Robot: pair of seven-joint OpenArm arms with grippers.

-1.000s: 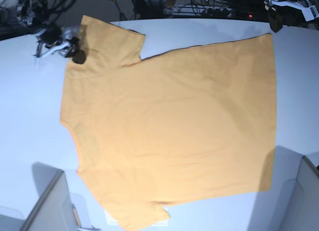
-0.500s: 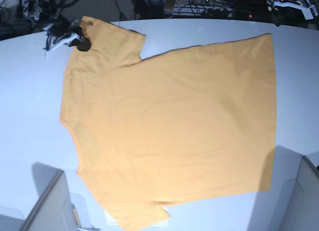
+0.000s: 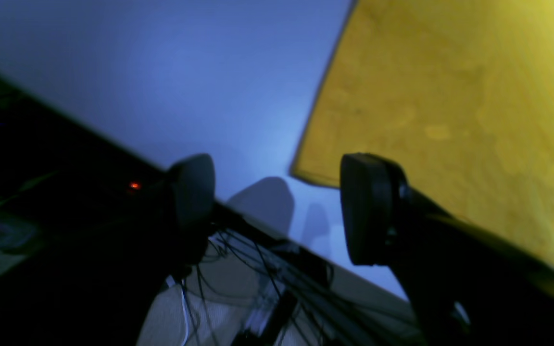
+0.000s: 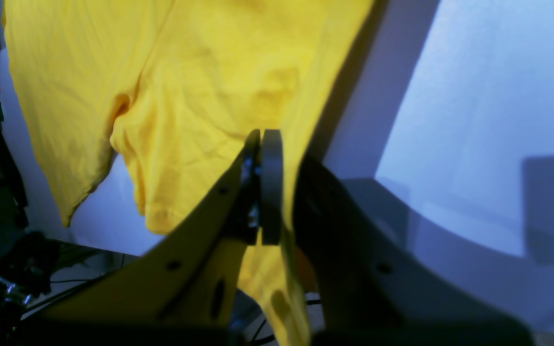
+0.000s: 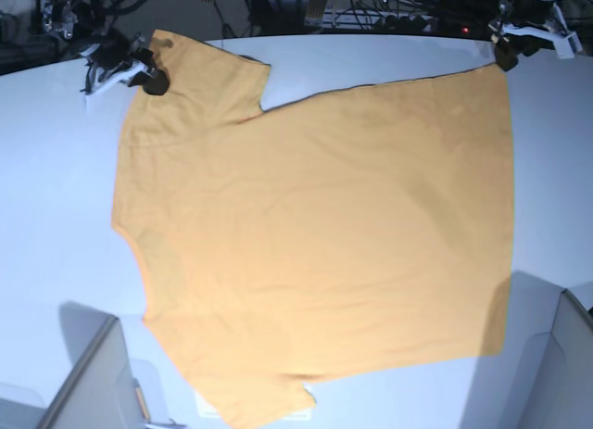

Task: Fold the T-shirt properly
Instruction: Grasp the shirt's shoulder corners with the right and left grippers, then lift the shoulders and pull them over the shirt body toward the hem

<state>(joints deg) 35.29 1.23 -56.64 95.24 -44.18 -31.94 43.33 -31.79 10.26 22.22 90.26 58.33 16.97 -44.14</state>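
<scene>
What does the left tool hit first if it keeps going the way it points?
Probably the bare table just off the T-shirt corner. The left tool is open, one finger over the shirt's edge, but depth is unclear.

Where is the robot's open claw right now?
In the base view the left gripper sits at the far right, hovering open just beyond the T-shirt's top-right corner, near the back edge of the white table.

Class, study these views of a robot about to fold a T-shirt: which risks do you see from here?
1. The right gripper is shut on only the edge of the T-shirt sleeve; the thin pinch may slip when lifted.
2. The left gripper, open, hovers off the hem corner near the table edge; it may close on nothing.
</scene>
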